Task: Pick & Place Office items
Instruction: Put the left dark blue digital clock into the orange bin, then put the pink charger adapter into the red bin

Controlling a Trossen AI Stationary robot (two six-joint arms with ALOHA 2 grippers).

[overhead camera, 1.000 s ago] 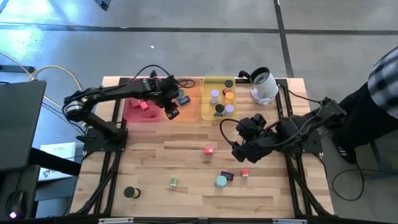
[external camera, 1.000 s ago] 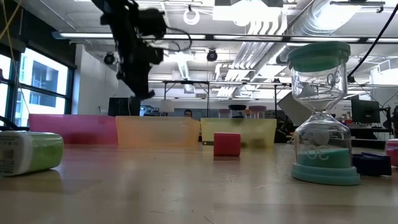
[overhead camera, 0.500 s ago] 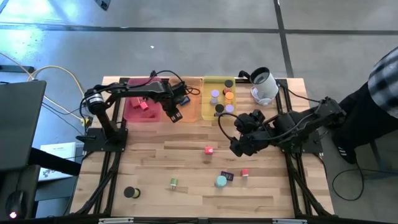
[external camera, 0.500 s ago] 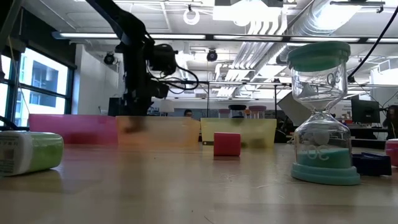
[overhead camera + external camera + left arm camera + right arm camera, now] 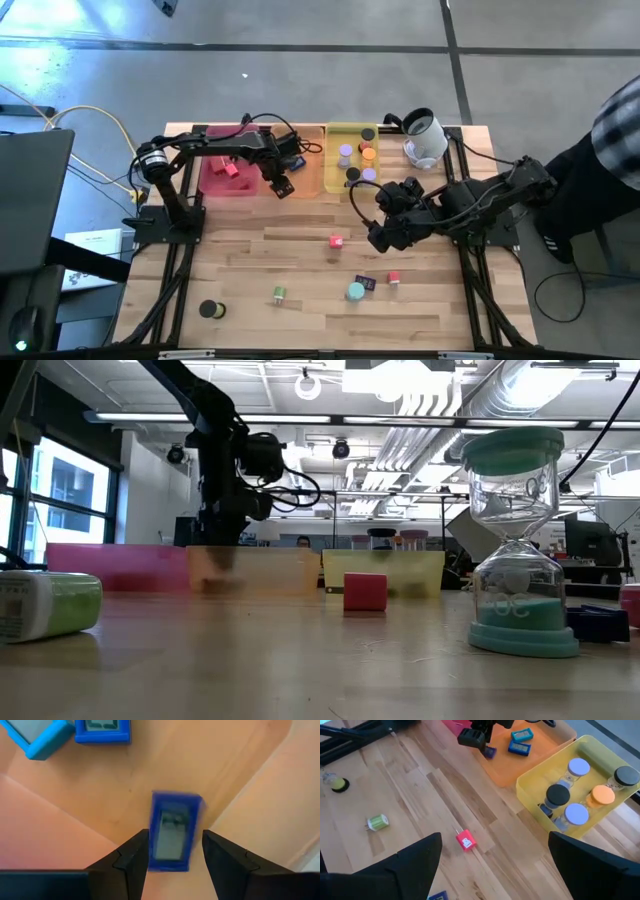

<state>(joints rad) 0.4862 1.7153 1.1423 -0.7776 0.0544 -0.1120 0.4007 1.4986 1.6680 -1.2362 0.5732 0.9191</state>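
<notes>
My left gripper point(image 5: 283, 187) reaches down into the orange tray point(image 5: 308, 172), near its near edge. In the left wrist view its open fingers point(image 5: 175, 857) stand on either side of a flat dark blue rectangle point(image 5: 172, 831), which shows blurred above the tray floor. Two more blue rectangles point(image 5: 102, 730) lie on that floor farther off. My right gripper point(image 5: 385, 234) hovers open over the table's middle right, and a red cube point(image 5: 466, 841) lies on the wood ahead of it point(image 5: 495, 870). My left gripper comes at the dark blue rectangle from above, one finger point(image 5: 134, 857) along each long side. Whether the fingers touch it, I cannot tell: it is blurred while the tray floor is sharp.
The pink tray point(image 5: 212, 178) holds a red cube; the yellow tray point(image 5: 334, 160) holds several cylinders. A white device point(image 5: 425, 138) stands at the far right. Near the front lie a green cylinder point(image 5: 280, 294), a black disc point(image 5: 209, 310), a teal hourglass point(image 5: 356, 291), a dark rectangle point(image 5: 366, 283) and a red cube point(image 5: 394, 278).
My left gripper has come down from above the trays into the orange tray and shifted slightly toward the near edge, carrying the blue rectangle; for the last half second it has stayed there. My right gripper has drifted a little toward the far edge.
</notes>
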